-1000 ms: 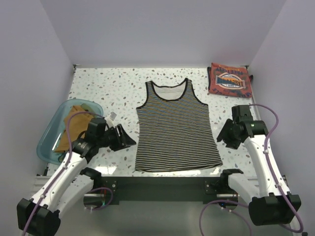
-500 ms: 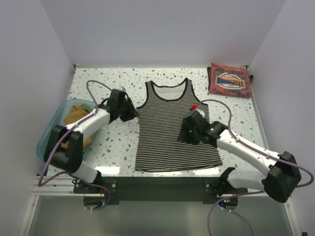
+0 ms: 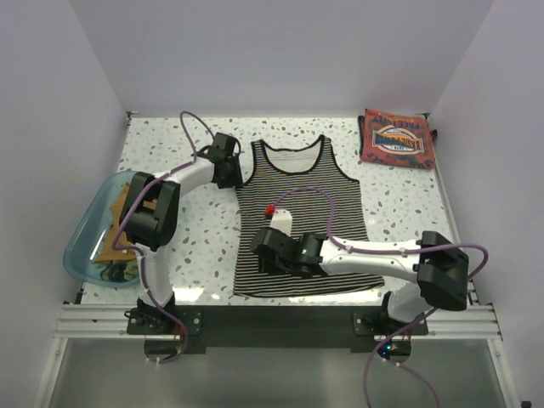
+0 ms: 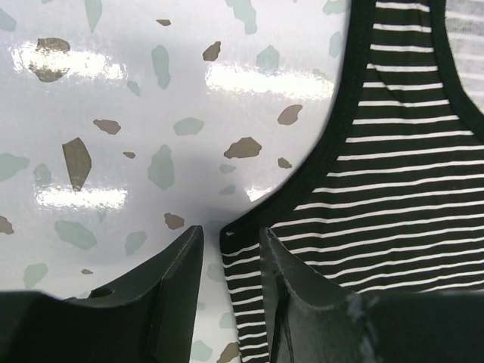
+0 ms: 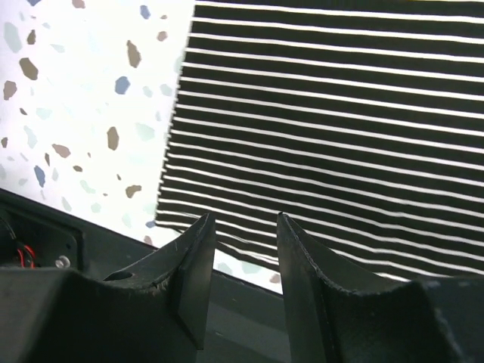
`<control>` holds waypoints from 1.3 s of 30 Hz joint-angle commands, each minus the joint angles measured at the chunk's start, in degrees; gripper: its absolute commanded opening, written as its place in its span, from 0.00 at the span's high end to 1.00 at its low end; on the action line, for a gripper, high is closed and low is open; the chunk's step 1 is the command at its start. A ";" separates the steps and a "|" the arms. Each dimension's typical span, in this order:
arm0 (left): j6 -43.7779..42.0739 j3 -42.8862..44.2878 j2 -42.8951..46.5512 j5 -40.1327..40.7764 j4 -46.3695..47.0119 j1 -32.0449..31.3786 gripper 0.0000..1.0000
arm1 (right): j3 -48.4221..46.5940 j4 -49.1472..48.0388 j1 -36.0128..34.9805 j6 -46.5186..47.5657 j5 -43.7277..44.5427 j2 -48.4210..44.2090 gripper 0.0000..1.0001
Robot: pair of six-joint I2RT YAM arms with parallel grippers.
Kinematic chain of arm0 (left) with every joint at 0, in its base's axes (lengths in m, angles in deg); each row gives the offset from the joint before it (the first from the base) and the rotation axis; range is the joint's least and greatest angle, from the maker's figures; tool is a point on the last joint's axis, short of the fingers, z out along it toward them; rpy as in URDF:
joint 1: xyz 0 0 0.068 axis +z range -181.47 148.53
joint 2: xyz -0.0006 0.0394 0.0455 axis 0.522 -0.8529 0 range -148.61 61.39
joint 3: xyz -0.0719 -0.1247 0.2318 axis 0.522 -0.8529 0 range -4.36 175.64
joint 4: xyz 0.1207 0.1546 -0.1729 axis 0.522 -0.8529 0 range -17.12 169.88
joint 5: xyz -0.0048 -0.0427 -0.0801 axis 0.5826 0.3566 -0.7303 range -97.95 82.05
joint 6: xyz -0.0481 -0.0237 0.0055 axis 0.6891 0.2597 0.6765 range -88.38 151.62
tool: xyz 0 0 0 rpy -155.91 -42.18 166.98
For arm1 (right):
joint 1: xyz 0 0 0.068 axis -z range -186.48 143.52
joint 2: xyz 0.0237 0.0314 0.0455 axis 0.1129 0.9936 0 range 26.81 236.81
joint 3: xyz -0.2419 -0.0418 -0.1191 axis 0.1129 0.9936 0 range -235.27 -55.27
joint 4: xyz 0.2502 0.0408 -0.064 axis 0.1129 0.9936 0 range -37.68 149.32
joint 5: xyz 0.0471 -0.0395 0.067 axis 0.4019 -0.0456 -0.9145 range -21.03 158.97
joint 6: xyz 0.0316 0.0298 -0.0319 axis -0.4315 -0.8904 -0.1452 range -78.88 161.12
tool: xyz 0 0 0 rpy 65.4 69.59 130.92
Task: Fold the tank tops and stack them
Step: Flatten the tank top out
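Black-and-white stripes now lie under both grippers. A second ago the arms were drawn back on either side of the table; since then we see them swing in onto the striped tank top, which lies flat and face up in the middle of the table, neck toward the far wall. We judge that spreading is finished and the first fold is being set up along the top's left side.

The left arm is stretched far forward, and the left gripper is at the left armhole. In its wrist view the jaws stand part open, straddling the dark-trimmed corner where the armhole meets the side seam; the cloth sits in the gap and is not yet pinched. The right arm lies low and crosswise over the garment, its forearm resting above the lower stripes. The right gripper is at the near left hem corner. Its jaws are likewise apart, poised over the hem by the table's front edge, with nothing held.

The rust-red tank top sits folded in the far right corner, well apart. The mustard-orange ones wait in the teal bin at the left.
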 commanded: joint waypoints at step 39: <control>-4.24 -1.40 -1.25 0.29 3.05 0.74 0.84 | -31.78 13.52 -15.72 -0.99 10.49 30.61 0.67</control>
